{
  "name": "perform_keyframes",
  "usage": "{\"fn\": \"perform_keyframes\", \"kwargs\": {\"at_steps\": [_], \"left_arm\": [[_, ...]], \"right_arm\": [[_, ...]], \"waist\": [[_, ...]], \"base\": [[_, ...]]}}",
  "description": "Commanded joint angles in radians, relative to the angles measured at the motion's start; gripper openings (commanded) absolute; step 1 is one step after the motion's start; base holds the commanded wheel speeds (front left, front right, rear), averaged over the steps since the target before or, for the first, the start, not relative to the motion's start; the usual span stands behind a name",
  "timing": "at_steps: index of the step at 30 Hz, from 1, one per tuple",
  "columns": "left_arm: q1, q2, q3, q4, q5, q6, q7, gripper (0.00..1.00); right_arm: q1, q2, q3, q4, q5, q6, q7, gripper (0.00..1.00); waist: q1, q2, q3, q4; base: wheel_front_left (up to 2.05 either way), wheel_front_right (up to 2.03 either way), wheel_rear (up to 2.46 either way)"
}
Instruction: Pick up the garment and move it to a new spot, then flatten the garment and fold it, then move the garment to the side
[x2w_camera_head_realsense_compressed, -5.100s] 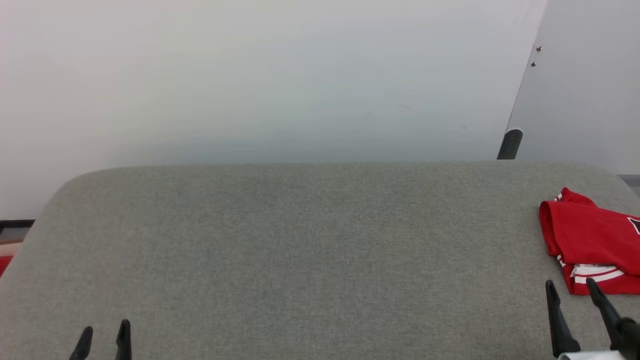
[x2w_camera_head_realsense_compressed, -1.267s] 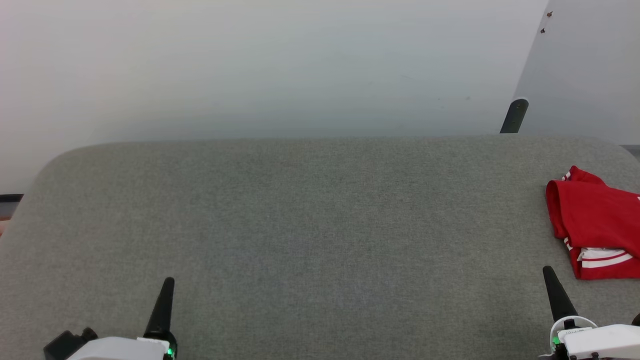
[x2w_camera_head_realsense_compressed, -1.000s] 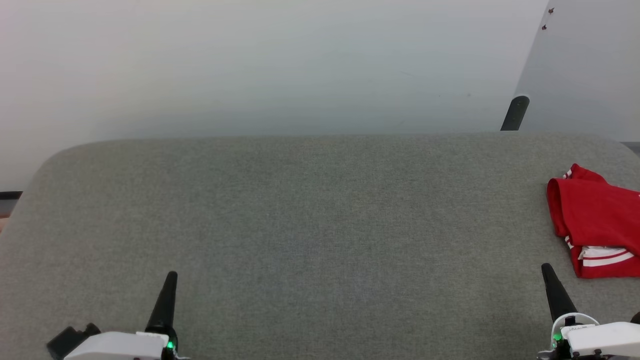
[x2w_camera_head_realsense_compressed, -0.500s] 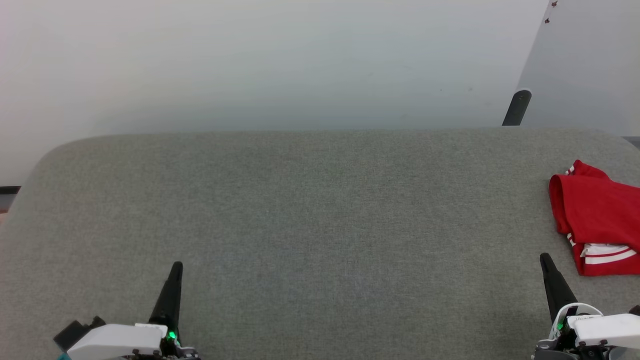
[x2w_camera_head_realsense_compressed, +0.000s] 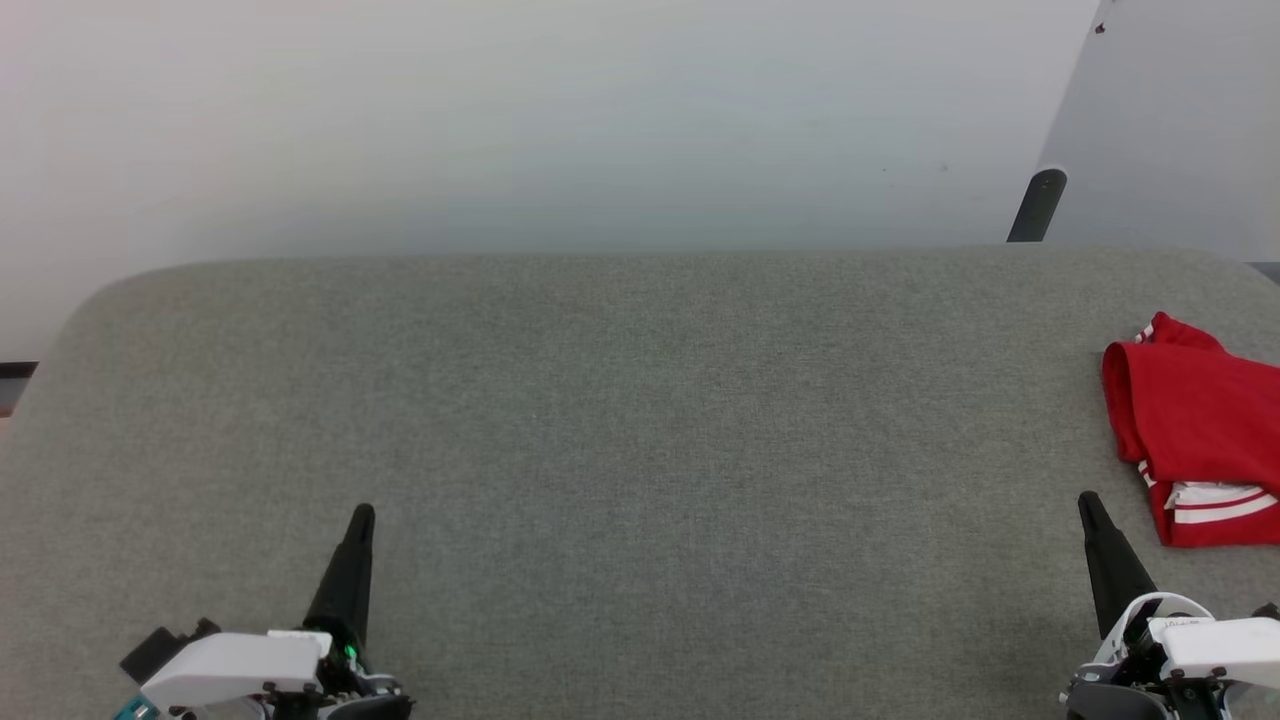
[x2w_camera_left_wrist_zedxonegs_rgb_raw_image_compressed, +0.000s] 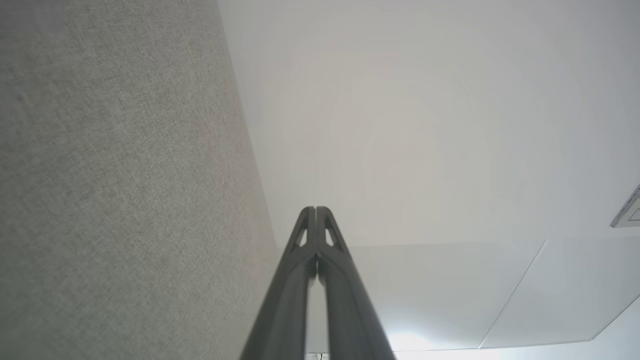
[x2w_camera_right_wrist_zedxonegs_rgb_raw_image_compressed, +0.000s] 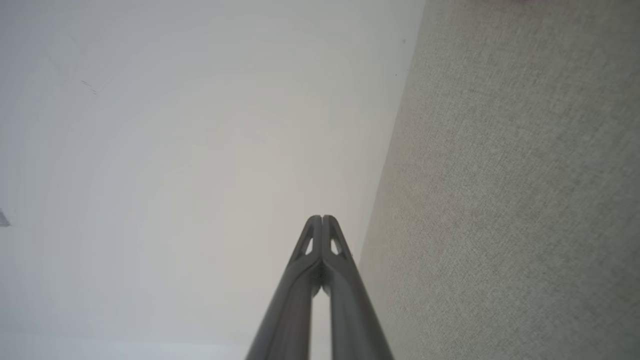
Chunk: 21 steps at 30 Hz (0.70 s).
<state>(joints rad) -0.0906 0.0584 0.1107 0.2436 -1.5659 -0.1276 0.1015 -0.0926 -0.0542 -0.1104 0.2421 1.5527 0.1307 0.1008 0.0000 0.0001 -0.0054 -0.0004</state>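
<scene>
At the near left of the grey counter (x2w_camera_head_realsense_compressed: 640, 400), the left fingers (x2w_camera_head_realsense_compressed: 343, 585) are sitting pressed tight together, gripping nothing. Over on the right, the right fingers (x2w_camera_head_realsense_compressed: 1112, 570) are doing the same, clamped on nothing. They are pointing up just beside the red garment (x2w_camera_head_realsense_compressed: 1200, 420), which is lying folded at the counter's right edge, untouched.

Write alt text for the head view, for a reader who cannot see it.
A red garment with white-striped trim lies at the right edge of a grey fabric surface. The left gripper and right gripper, both shut, point up near the bottom corners.
</scene>
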Motion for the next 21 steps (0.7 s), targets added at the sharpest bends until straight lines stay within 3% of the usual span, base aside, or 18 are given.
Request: {"fn": "perform_keyframes", "kwargs": {"at_steps": [1, 21], "left_arm": [[-0.015, -0.003, 0.003, 0.0, -0.014, -0.005, 0.004, 0.0], [-0.025, -0.01, 0.005, 0.003, -0.048, -0.006, 0.016, 0.0]], "right_arm": [[-0.013, 0.003, -0.003, 0.0, 0.018, 0.0, 0.005, 0.0], [-0.02, 0.006, -0.005, 0.003, 0.062, 0.0, 0.017, 0.0]], "waist": [[0.0, -0.0001, 0.001, 0.0], [0.0, -0.0001, 0.008, 0.0]], "base": [[0.0, 0.0, 0.0], [0.0, 0.0, 0.0]]}}
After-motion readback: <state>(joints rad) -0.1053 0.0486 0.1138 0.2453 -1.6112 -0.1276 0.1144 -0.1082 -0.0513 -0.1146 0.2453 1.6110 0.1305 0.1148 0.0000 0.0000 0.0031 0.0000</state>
